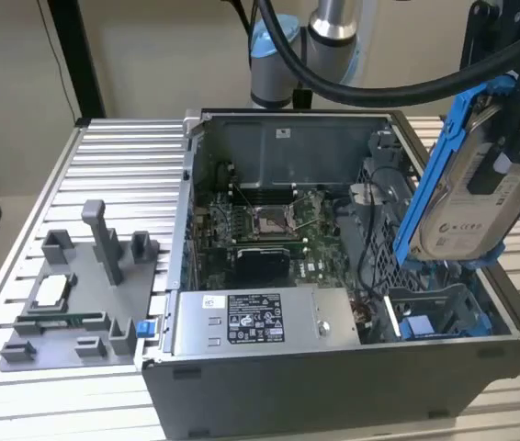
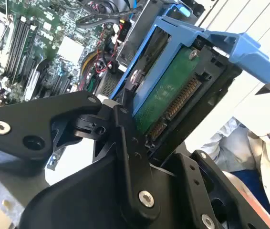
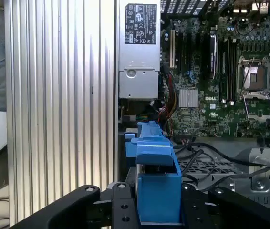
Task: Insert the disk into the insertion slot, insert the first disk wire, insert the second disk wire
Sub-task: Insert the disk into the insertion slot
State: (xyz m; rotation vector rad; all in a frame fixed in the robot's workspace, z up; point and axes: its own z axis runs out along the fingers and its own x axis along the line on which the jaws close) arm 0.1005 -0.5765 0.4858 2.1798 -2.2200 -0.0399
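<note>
My gripper point(image 1: 514, 138) is shut on the disk point(image 1: 469, 197), a silver-grey drive with a white label in a blue carrier point(image 1: 439, 156). It holds the disk tilted in the air above the right side of the open computer case point(image 1: 333, 367). The insertion slot point(image 1: 435, 317), grey perforated metal with blue rails, lies below the disk at the case's front right corner. In the second wrist view the disk's green board point(image 2: 171, 90) and connector face me, between black fingers point(image 2: 125, 129). In the first wrist view the blue carrier point(image 3: 154, 183) stands between the fingers point(image 3: 118, 207). Black cables point(image 3: 206, 152) lie over the perforated bay point(image 3: 216, 167).
The silver labelled power-supply box point(image 1: 260, 322) sits along the case's front edge, with the motherboard point(image 1: 269, 225) behind it. A grey fixture plate point(image 1: 67, 294) with small parts rests on the ribbed table at the exterior view's left. A person's sleeve point(image 2: 259, 152) is near the table.
</note>
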